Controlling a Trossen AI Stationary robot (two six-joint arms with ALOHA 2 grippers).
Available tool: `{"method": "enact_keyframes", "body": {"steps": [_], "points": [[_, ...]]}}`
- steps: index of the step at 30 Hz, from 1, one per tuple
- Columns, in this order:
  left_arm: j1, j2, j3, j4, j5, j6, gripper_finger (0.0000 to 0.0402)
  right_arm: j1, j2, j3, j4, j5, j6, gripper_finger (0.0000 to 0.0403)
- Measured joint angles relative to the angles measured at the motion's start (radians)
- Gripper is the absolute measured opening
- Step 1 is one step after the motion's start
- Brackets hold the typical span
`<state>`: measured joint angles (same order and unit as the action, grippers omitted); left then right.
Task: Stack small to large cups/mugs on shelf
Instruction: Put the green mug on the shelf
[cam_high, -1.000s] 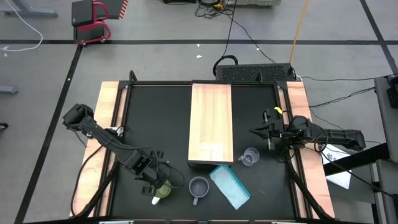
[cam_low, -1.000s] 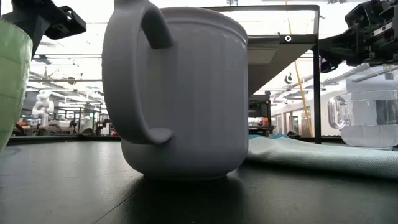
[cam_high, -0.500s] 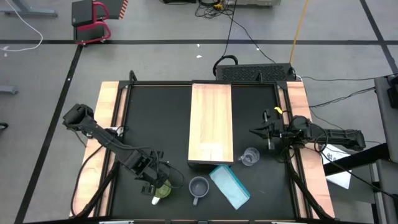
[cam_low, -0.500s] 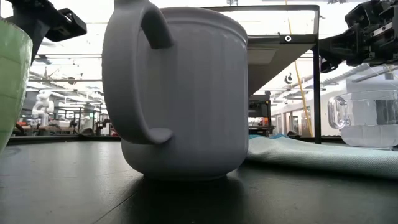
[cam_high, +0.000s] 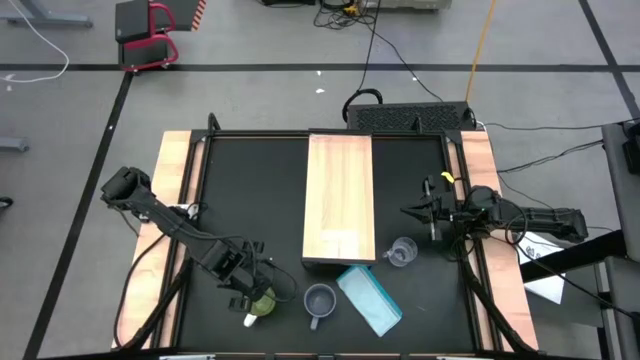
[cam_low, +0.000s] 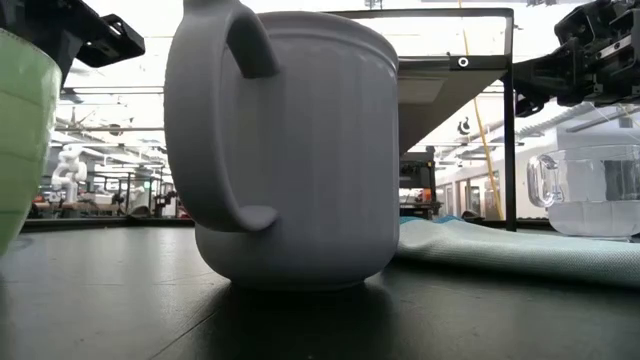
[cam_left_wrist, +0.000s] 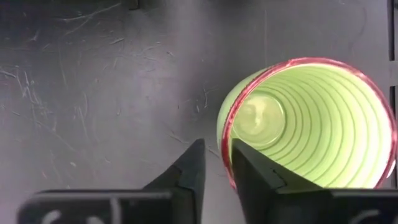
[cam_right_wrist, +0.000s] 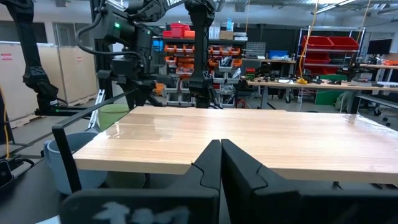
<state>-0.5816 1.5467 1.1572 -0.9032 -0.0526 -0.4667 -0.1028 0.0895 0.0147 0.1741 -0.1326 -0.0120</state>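
Observation:
The bright green mug (cam_high: 262, 303) stands near the table's near-left part, its pale handle (cam_high: 249, 321) pointing toward the near edge. My left gripper (cam_high: 254, 295) is over it and partly open around its rim; in the left wrist view I look straight down into the mug (cam_left_wrist: 311, 124). The grey-blue mug (cam_high: 319, 300) stands upright on its base to the right of it. The clear glass cup (cam_high: 401, 252) stands near the shelf's near-right corner. The light-wood shelf (cam_high: 339, 197) runs down the table's middle. My right gripper (cam_high: 408, 211) hovers shut, right of the shelf. My left gripper (cam_left_wrist: 216, 149) straddles the green mug's wall at the rim (cam_left_wrist: 225, 134), one finger (cam_left_wrist: 252, 174) inside the mug and one finger (cam_left_wrist: 191, 171) outside. The fingers come from above, pointing down. The mug is upright; whether its base is on the table I cannot tell.
A flat light-blue rectangular object (cam_high: 370, 298) lies slanted between the grey-blue mug and the glass cup, by the shelf's near end. Wooden strips (cam_high: 175, 180) border the black table on the left and right. Bare table lies on both sides of the shelf.
In the low view the green mug and the left gripper above it have shifted a little toward the table's right. Everything else has kept still.

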Motion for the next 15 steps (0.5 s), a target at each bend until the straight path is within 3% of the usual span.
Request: {"method": "enact_keyframes", "body": {"steps": [7,15], "points": [[0.0,0.0,0.0,0.037,-0.001,0.049,0.001,0.0,0.0,0.0,0.0,0.0,0.0,0.0],[0.006,0.0,0.0,0.038,-0.001,0.087,0.0006,0.0,0.0,0.0,0.0,0.0,0.0,0.0]]}}
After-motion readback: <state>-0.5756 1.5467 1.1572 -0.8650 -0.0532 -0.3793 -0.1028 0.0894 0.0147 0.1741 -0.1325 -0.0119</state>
